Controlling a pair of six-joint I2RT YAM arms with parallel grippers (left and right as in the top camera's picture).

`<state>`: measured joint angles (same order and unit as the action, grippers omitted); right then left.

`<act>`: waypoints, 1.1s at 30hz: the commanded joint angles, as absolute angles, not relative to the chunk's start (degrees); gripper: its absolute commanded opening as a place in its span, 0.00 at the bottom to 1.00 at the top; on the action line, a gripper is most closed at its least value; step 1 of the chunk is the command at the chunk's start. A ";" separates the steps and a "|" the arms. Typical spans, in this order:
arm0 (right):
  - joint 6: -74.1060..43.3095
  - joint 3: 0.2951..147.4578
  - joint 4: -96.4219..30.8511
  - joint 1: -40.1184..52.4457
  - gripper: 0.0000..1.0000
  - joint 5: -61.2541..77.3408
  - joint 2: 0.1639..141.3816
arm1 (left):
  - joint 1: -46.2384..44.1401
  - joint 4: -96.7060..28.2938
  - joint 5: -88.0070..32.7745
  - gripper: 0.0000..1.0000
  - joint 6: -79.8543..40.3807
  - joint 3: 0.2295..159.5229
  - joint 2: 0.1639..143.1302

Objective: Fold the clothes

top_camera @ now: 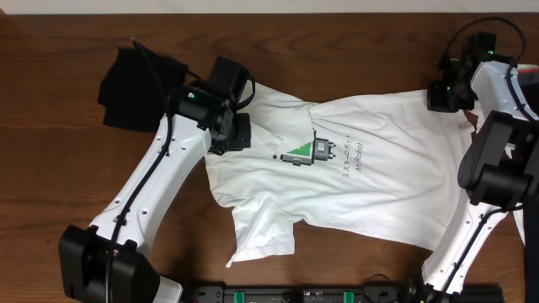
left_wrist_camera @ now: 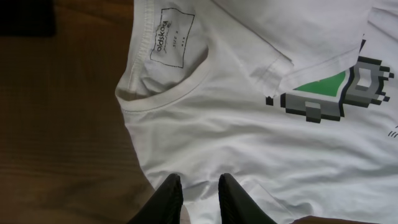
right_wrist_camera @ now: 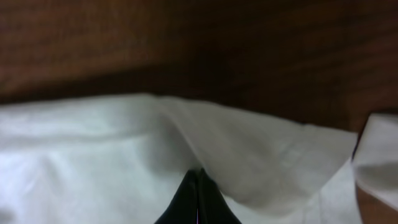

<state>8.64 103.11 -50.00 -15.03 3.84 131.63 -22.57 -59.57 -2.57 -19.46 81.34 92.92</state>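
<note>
While the white T-shirt (top_camera: 379,185) lies spread, print up, across the desk (top_camera: 337,42), the left hand (left_wrist_camera: 199,186) hovers empty over the cloth near the collar, jaws part open, and the right hand (right_wrist_camera: 198,180) is clamped tight on the hem. A black garment (top_camera: 126,80) lies just beyond the collar end.

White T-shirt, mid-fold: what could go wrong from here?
1. The right end effector holds only a thin ridge of the white T-shirt; it may slip out.
2. A sleeve lies folded over the chest, so folding now could trap creases.
3. The black garment sits by the left arm and could get dragged.
</note>
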 commanded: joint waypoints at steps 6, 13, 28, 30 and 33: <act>7.31 102.41 -42.81 -15.05 0.03 2.31 132.33 | -22.48 -59.68 -1.85 0.23 -19.11 81.10 93.65; 7.11 102.19 -36.84 -15.07 0.09 1.89 132.35 | -22.48 -59.46 -1.78 0.23 -19.09 81.10 93.67; 6.68 107.92 -42.83 -16.25 0.86 1.89 124.62 | -22.48 -55.27 0.62 0.30 -18.41 81.10 93.71; 6.70 107.92 -44.64 -16.49 0.99 1.89 123.66 | -22.63 -54.24 -0.14 0.30 -17.41 81.10 93.91; 6.70 107.87 -46.54 -16.73 0.99 1.89 123.55 | -23.66 -53.93 -1.04 0.30 -16.36 81.10 94.37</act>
<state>6.70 106.48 -45.69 -16.29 2.07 125.27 -22.74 -53.84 -0.86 -18.28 81.34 93.06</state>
